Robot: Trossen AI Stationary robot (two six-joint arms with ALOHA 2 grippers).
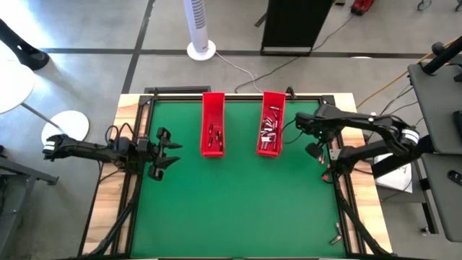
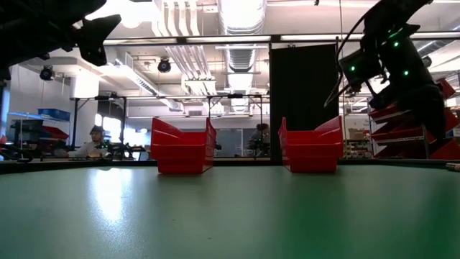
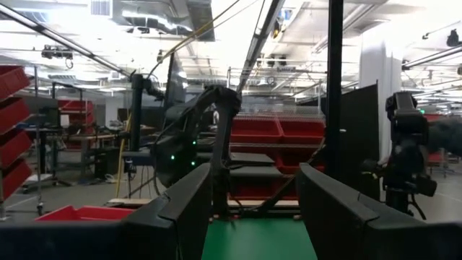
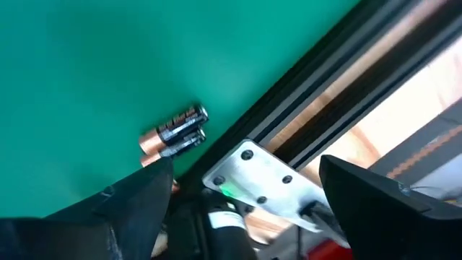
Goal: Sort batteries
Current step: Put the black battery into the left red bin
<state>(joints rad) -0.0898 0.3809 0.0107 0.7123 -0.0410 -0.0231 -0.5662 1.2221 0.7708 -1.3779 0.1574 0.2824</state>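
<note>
Two batteries (image 4: 173,133) lie side by side near the right frame rail; your right gripper (image 4: 245,191) hangs wide above them to grasp, while the left gripper (image 3: 249,209) waits part-open and empty.

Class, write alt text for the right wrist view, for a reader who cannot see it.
Two batteries with copper-coloured ends lie side by side, touching, on the green table mat close to the black frame rail at its edge. The right gripper has its dark fingers spread wide and empty in the foreground, with a metal bracket between them.
</note>
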